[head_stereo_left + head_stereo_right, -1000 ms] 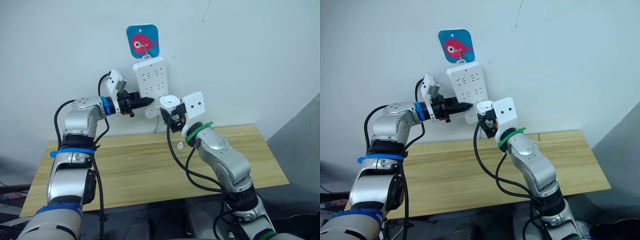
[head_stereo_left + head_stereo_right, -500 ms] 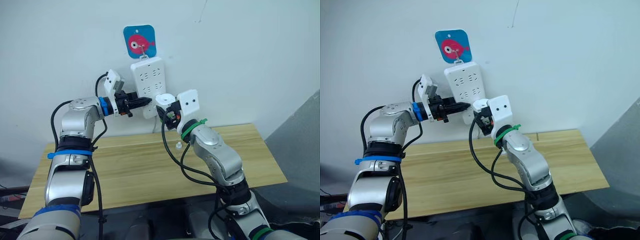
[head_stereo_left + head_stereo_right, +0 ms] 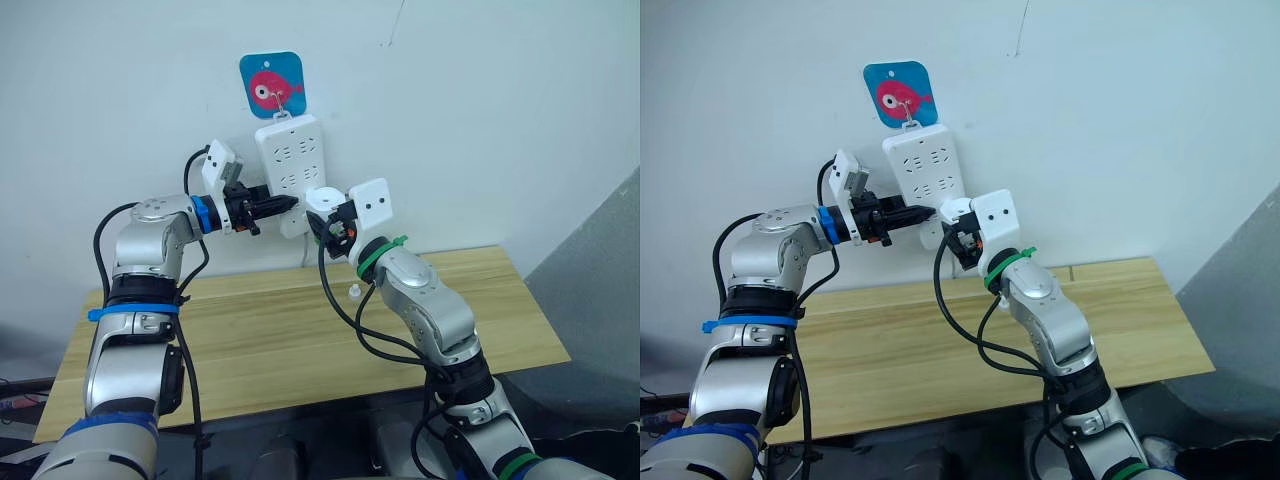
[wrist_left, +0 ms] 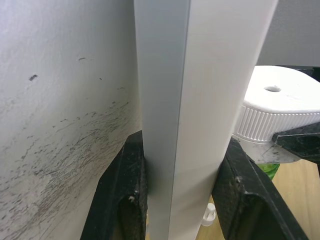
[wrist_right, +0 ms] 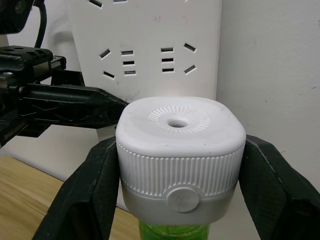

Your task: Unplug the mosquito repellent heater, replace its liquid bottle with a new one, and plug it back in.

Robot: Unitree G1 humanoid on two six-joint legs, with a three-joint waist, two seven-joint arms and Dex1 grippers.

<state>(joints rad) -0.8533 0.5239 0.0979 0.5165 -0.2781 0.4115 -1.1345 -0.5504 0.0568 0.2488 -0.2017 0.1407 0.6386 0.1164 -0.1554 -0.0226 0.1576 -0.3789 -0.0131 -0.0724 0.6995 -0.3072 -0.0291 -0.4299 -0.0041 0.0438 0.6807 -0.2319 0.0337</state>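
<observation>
over the last second the right arm is bringing the heater (image 5: 181, 152) in from a little way off the wall, so that it is now sitting right against the lower right edge of the power strip (image 3: 288, 172); whether its prongs are in a socket cannot be told. the left arm is barely changing its pose, staying at the strip's lower left side.

the right hand (image 5: 180, 165) is holding the heater, one black finger (image 5: 85, 192) pressing each side of its ribbed white body, with the round vent hole facing the wrist camera and a bit of green bottle (image 5: 172, 232) showing underneath.

the left hand (image 3: 272, 205) is clamping the lower part of the power strip, its two fingers (image 4: 120, 200) pressing the strip's front and back faces, as the left wrist view shows from the edge-on side. the heater is appearing just beyond the strip in that view.

the power strip is hanging upright on the white wall (image 3: 480, 120) from a hook under a blue sticker with a pink fish (image 3: 271, 83).

below, a small clear cap-like piece (image 3: 354, 292) is lying on the wooden table (image 3: 270, 340), near the wall edge and well apart from both hands.
</observation>
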